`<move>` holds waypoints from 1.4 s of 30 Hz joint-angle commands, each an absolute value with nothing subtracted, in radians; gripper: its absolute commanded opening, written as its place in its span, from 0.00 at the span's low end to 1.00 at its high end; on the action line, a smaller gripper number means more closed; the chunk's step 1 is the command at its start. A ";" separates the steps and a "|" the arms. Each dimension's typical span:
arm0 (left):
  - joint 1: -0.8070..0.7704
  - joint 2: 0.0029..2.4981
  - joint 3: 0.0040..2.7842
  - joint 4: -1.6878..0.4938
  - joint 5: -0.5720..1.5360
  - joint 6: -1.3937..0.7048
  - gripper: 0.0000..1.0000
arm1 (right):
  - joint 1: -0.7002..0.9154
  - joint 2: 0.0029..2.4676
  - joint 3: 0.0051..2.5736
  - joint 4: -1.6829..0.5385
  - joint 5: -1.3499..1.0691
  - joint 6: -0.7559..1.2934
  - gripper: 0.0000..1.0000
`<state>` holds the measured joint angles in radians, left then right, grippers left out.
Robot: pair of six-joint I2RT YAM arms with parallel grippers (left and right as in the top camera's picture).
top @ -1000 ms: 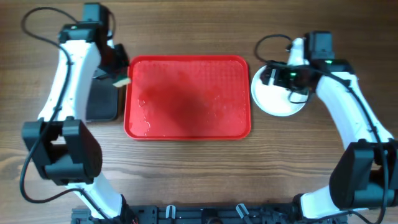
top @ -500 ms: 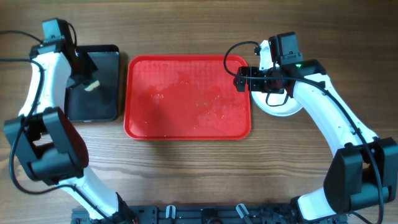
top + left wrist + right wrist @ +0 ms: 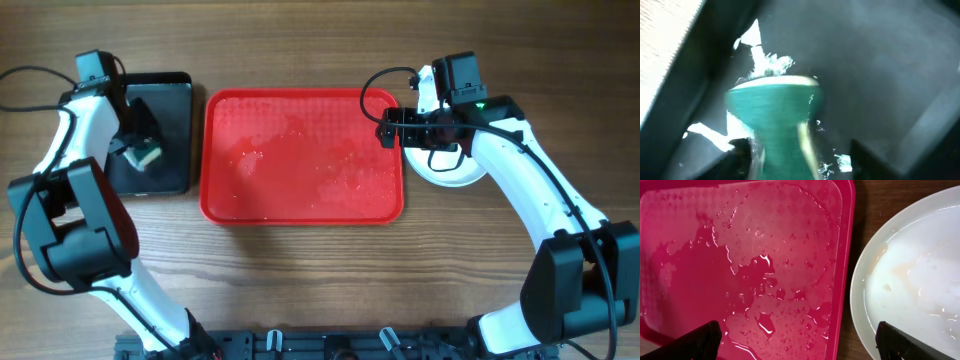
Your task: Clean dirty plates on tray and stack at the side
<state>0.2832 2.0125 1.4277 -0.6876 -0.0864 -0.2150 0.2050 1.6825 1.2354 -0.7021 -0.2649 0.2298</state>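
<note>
The red tray (image 3: 300, 200) lies mid-table, wet, with no plate on it; in the right wrist view the tray (image 3: 740, 240) shows puddles and droplets. A whitish plate (image 3: 452, 174) sits on the wood just right of the tray, and close up the plate (image 3: 920, 285) has water and faint orange smears. My right gripper (image 3: 415, 132) hangs open over the tray's right rim and the plate's left edge, nothing between its fingers (image 3: 705, 340). My left gripper (image 3: 140, 150) is over the black bin (image 3: 172, 110), jaws apart around a blurred green sponge (image 3: 775, 115) that leaves a gap to the right finger.
The black bin (image 3: 900, 60) stands left of the tray, its inside dark and wet with flecks of foam. Bare wooden table (image 3: 320, 280) lies in front of the tray. Arm cables loop near both back corners.
My left arm swung from the tray's left edge to over the black bin, and its jaws opened off the sponge. My right arm shifted left to the tray's rim, then held still.
</note>
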 commanded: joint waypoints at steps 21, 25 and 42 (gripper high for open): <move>0.186 1.587 1.608 -0.823 -0.012 -0.214 1.00 | 0.202 1.521 1.575 -0.949 -0.154 0.183 1.00; 0.184 1.563 1.608 -0.823 -0.012 -0.213 1.00 | 0.202 1.421 1.657 -1.020 -0.111 0.183 1.00; 0.184 1.566 1.608 -0.824 -0.012 -0.214 1.00 | 0.202 1.074 1.662 -1.191 -0.075 0.263 1.00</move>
<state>0.1841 1.5616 1.6100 -0.8242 -0.0242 -0.2192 0.2039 1.0912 1.6539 -1.1736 -0.1406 0.2638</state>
